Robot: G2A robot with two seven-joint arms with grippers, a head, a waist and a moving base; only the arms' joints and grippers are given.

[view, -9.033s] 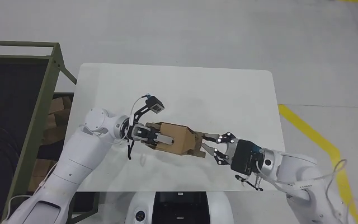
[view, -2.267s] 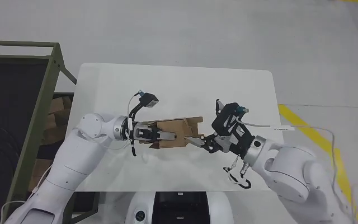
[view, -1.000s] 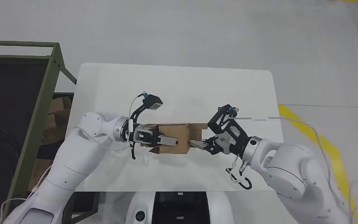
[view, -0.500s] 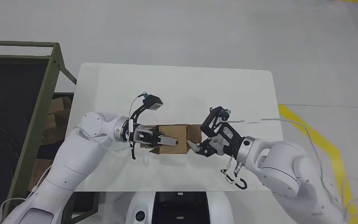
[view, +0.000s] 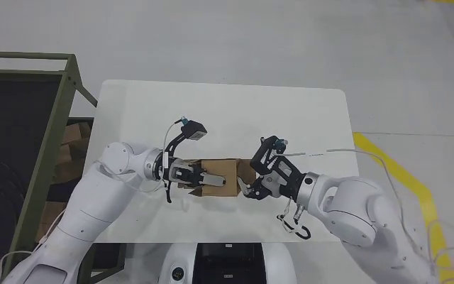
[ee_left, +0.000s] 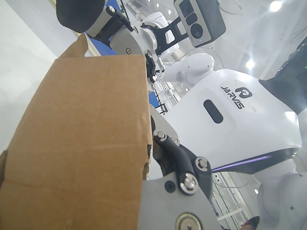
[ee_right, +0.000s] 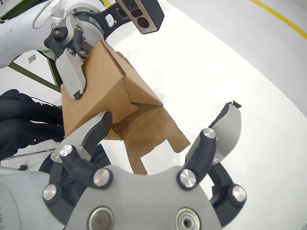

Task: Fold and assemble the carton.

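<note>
Left gripper (view: 204, 177) is clamped on the carton (view: 223, 170) wall. Right gripper (view: 245, 186) is spread wide, with one ribbed rubber pad (ee_right: 98, 130) touching the end flap. Brown corrugated cardboard, boxy, end flaps loose. Held in the air above the front-middle of the white round-cornered table (view: 298, 113), well apart from the far and side edges.

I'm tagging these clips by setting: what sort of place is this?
Probably a factory or warehouse hall, possibly a robot test area: a bare grey floor with a yellow line, high ceiling lights, and a green metal rack holding flat cardboard beside the table.
</note>
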